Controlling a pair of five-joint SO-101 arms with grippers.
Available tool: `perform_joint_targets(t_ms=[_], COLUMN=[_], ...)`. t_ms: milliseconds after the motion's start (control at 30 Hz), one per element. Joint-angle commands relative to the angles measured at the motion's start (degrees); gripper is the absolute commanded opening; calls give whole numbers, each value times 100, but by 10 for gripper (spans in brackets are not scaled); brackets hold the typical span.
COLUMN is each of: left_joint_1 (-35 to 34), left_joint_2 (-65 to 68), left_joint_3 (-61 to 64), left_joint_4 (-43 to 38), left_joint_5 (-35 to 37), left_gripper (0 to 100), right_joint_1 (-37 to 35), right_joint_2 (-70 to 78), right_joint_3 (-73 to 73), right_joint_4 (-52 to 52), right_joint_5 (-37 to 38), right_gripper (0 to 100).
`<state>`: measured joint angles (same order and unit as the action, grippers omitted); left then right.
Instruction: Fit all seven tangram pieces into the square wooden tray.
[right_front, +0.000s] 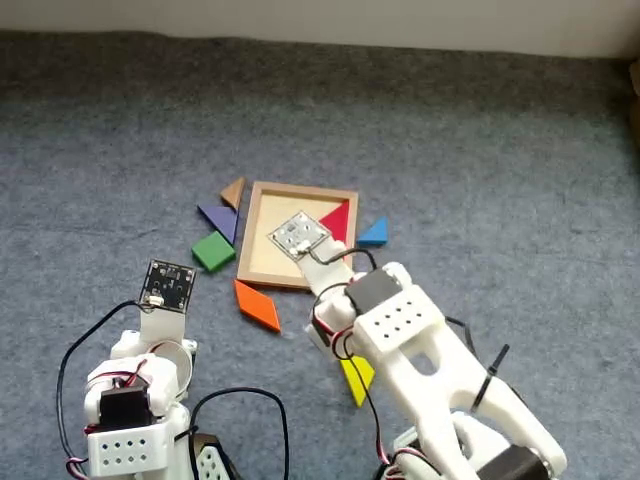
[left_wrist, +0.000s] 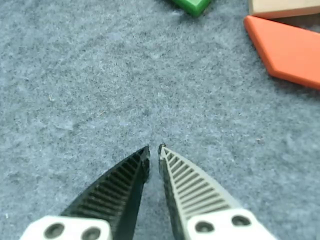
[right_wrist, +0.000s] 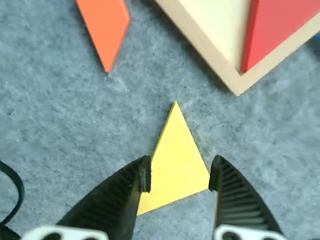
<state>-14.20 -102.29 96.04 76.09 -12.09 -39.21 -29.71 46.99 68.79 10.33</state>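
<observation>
I am holding my right gripper (right_wrist: 180, 174) spread wide, its fingers straddling the yellow triangle (right_wrist: 174, 145), which is lying on the carpet (right_wrist: 60, 110) just off a corner of the wooden tray (right_wrist: 212, 57). A red triangle (right_wrist: 280, 25) is sitting inside the tray. I am keeping my left gripper (left_wrist: 154, 150) pinched closed on nothing, near the orange parallelogram (left_wrist: 290, 50) beside the tray.

Most of the tray (right_front: 247, 235) floor lies bare, with only the red triangle (right_front: 337, 222) in its far right corner, though the right arm (right_front: 400, 330) hangs over its near edge. The tan piece (right_front: 233, 192), purple piece (right_front: 220, 220) and green piece (right_front: 212, 250) crowd its left wall; the worktop (right_front: 450, 130) beyond its far wall lies open
</observation>
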Motion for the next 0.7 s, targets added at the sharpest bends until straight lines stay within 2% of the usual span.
perform_joint_targets(t_ms=[0,267,333,433,533,667], left_joint_1=[40,40,40,40,40,40], left_joint_2=[-154,-154,-154,-154,-154,-154], left_joint_3=[110,110,110,110,110,110], left_joint_4=[35,35,35,35,35,35], left_joint_5=[35,35,35,35,35,35], left_gripper=[56,56,56,56,56,56], right_joint_1=[-22,629,629,532,497,207], right_joint_2=[-769,-1657,-1648,-1499,-1288,-1007], right_joint_3=[338,1253,1473,1771,1833,1842], right_joint_4=[48,-752,-910,-1165,-1226,-1226], right_joint_5=[-281,-431,-475,-1037,-1222,-1266], right_gripper=[188,188,188,189,190,279])
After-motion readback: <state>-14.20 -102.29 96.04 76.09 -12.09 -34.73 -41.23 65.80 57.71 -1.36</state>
